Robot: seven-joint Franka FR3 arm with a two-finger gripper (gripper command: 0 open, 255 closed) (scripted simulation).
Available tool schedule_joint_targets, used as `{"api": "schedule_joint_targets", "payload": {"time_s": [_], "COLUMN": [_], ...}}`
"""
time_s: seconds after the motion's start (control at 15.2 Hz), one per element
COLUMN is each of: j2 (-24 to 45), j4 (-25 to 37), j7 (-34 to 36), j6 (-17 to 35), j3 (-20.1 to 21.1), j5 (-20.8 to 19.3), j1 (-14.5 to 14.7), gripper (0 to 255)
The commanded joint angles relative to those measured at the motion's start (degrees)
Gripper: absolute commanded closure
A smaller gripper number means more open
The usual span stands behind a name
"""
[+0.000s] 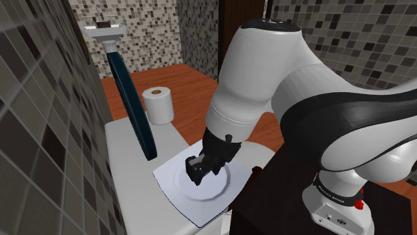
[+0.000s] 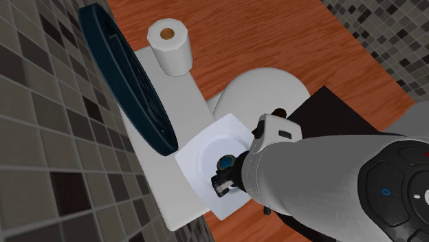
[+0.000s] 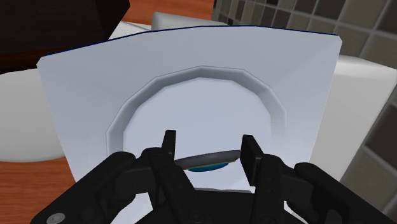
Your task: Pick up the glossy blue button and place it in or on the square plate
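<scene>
We have the blue button (image 3: 208, 162) clasped between the jaws, hanging over the middle of the white square plate (image 3: 76, 95). Pickup looks done; we judge only lowering and release are left.

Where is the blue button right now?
In the wrist view, the blue button is clasped in the tool, over the round well of the square plate.
</scene>
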Motion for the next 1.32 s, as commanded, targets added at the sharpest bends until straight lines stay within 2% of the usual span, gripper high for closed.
{"api": "schedule_joint_targets", "payload": {"time_s": [0.0, 0.07, 0.13, 0.46, 0.73, 1.25], "j2": [0.01, 0.00, 0.00, 0.00, -4.58, -4.58], "j4": [-0.01, 0.00, 0.00, 0.00, 3.79, 3.79], "j7": [0.00, 0.00, 0.00, 0.00, -0.39, -0.38], "j6": [0.02, 0.01, 0.01, 0.01, -8.45, -8.45], "j3": [0.00, 0.00, 0.00, 0.00, -3.06, -3.07], "j5": [0.00, 0.00, 0.00, 0.00, -0.23, -0.24], "j1": [0.00, 0.00, 0.00, 0.00, 1.24, 1.25], "gripper": [255, 255, 0, 0, 0, 0]}}
